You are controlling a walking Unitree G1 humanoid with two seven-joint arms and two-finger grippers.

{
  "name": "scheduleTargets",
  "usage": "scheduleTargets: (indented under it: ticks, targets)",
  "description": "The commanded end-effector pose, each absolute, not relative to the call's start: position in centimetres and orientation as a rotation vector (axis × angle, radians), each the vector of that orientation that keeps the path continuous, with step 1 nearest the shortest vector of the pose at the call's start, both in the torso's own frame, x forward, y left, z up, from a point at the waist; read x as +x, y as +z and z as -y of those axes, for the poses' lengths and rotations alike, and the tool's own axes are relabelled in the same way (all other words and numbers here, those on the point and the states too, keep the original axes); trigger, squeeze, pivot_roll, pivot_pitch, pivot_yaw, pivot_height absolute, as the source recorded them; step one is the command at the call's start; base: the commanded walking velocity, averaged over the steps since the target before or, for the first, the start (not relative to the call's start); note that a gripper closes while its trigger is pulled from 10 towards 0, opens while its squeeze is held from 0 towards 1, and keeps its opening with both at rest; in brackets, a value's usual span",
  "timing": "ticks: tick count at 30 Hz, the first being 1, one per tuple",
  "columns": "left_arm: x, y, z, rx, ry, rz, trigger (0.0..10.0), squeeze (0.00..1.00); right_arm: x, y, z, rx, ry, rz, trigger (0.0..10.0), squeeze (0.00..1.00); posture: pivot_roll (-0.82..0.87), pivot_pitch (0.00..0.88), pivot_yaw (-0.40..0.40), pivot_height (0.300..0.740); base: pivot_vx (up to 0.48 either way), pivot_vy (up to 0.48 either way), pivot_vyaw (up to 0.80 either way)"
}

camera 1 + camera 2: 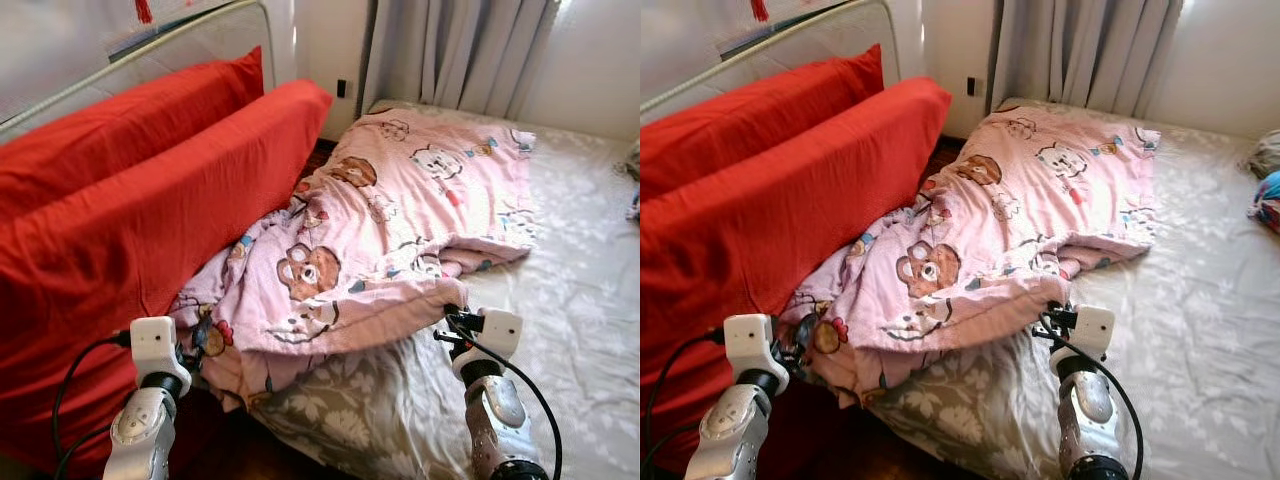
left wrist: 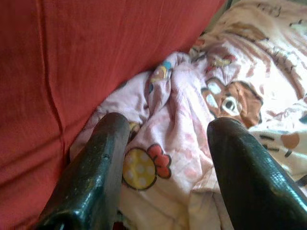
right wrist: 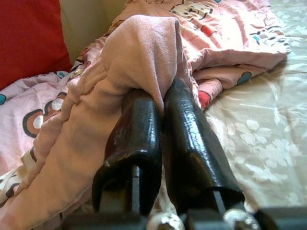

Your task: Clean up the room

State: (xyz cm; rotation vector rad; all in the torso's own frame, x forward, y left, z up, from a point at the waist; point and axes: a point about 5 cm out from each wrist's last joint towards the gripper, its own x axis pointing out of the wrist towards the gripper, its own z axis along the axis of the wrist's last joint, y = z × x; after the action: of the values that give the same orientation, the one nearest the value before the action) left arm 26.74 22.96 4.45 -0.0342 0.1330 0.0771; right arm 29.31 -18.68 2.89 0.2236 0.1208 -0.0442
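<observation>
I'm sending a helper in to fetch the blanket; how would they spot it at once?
Look at the bed under the grey curtains. Crumpled across it, against two big red pillows, lies the pink blanket. Its cartoon bear print sets it apart from the pale floral sheet; the right gripper pinches its near edge.

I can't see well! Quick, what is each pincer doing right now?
Left pincer: open, fingers on either side of a fold of the pink blanket, not yet closed on it.
Right pincer: shut, pinching the blanket's edge.

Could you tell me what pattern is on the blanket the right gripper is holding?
Pink blanket with cartoon bears, clearest in the left eye view.
</observation>
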Motion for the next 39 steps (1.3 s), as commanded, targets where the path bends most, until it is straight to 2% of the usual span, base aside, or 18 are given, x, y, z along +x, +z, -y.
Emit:
scheduleTargets:
  ticks: [1,11,16,22,39]
  targets:
    - [26.1,3.6,-23.1,-0.041,0.081,-0.161,10.0,0.00,29.1,3.0,18.9,0.214,-0.054,-0.106,10.0,0.00,0.04,0.017,-0.019,0.740,0.000,0.000,0.00]
    - [24.1,-0.9,-23.5,-0.078,0.119,-0.371,10.0,0.00,28.8,2.4,18.8,0.202,-0.066,-0.141,10.0,0.00,0.05,0.036,-0.026,0.740,0.000,0.000,0.00]
    - [21.2,-4.1,-24.3,-0.065,0.161,-0.564,10.0,0.00,28.7,2.2,18.8,0.200,-0.074,-0.148,10.0,0.00,0.05,0.045,-0.018,0.740,0.000,0.000,0.00]
    - [18.4,-6.2,-24.1,-0.052,0.152,-0.709,10.0,0.00,28.5,2.1,18.9,0.202,-0.083,-0.153,10.0,0.00,0.05,0.054,-0.016,0.740,0.000,0.000,0.00]
    - [17.3,-7.5,-22.3,-0.063,0.117,-0.763,10.0,0.00,28.4,2.1,19.0,0.193,-0.098,-0.154,10.0,0.00,0.05,0.057,-0.015,0.740,0.000,0.000,0.00]
